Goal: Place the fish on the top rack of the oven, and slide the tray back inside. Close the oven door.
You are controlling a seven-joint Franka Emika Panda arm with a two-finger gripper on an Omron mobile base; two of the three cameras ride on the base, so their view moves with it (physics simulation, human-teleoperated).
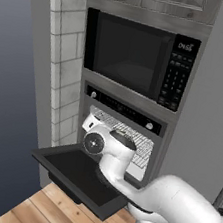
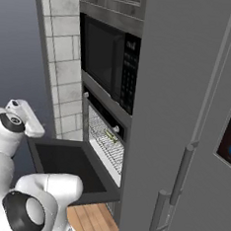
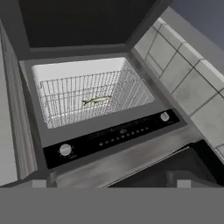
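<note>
The slender grey-green fish (image 3: 96, 100) is lying on the top rack (image 3: 65, 103), a silver grid of thin parallel bars sitting inside the pale cavity of the oven (image 3: 113, 138). The oven door (image 1: 81, 177), a flat black panel, is hanging open and level. The gripper is standing released, holding nothing. In the left base view the arm is hiding part of the rack.
</note>
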